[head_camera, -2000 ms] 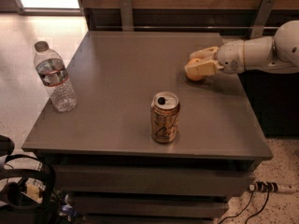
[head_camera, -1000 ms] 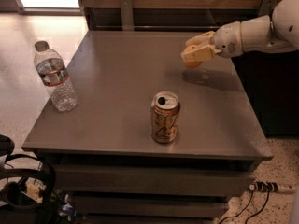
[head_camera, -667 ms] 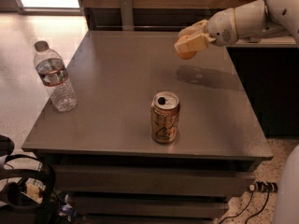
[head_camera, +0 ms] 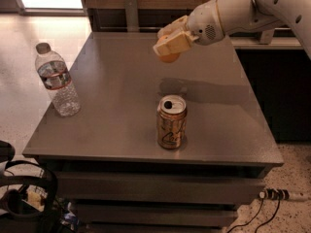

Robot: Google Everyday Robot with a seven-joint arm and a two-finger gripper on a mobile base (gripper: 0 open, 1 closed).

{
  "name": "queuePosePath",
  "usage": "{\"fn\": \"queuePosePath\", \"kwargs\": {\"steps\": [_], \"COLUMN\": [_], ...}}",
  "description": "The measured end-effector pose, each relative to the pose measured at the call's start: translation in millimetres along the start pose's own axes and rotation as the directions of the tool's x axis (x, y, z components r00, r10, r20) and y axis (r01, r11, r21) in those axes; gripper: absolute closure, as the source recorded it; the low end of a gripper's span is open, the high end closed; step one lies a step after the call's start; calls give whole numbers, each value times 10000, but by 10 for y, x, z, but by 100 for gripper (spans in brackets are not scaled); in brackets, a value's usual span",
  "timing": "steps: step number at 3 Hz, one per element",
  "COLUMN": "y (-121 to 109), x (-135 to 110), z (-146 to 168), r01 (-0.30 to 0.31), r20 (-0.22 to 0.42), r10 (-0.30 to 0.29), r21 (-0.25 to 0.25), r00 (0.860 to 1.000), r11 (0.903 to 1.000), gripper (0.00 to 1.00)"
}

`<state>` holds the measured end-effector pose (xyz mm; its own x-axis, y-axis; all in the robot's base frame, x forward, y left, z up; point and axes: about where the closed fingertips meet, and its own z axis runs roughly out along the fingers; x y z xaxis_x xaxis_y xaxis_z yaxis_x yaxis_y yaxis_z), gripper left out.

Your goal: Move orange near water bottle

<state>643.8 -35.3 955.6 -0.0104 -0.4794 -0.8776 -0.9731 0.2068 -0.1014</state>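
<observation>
My gripper [head_camera: 170, 43] hangs in the air above the middle of the grey table [head_camera: 121, 106], reaching in from the upper right. It is shut on the orange [head_camera: 170, 57], whose round underside shows below the tan fingers. The water bottle [head_camera: 57, 80], clear with a grey cap and a dark label, stands upright near the table's left edge, well to the left of the gripper.
A gold-tan drink can [head_camera: 171, 122] with an open top stands upright near the table's front edge, below the gripper. Dark cabinets run along the back and right. Cables and dark gear [head_camera: 24, 198] lie on the floor at the lower left.
The gripper has lifted the orange off the table's right side and carried it up and to the left, over the middle. The bottle and can have not moved.
</observation>
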Motion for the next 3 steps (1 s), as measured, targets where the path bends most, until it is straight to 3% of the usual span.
{"fn": "queuePosePath", "kwargs": {"steps": [1,3], "y": [0,473], "x": [0,-202], "z": [1,773], "r01": [0,180], "r20": [0,-127], "r10": [0,-196], "r21": [-2,-1145], "r00": [10000,9997], "r11": [10000,9933], "gripper": [100,100]}}
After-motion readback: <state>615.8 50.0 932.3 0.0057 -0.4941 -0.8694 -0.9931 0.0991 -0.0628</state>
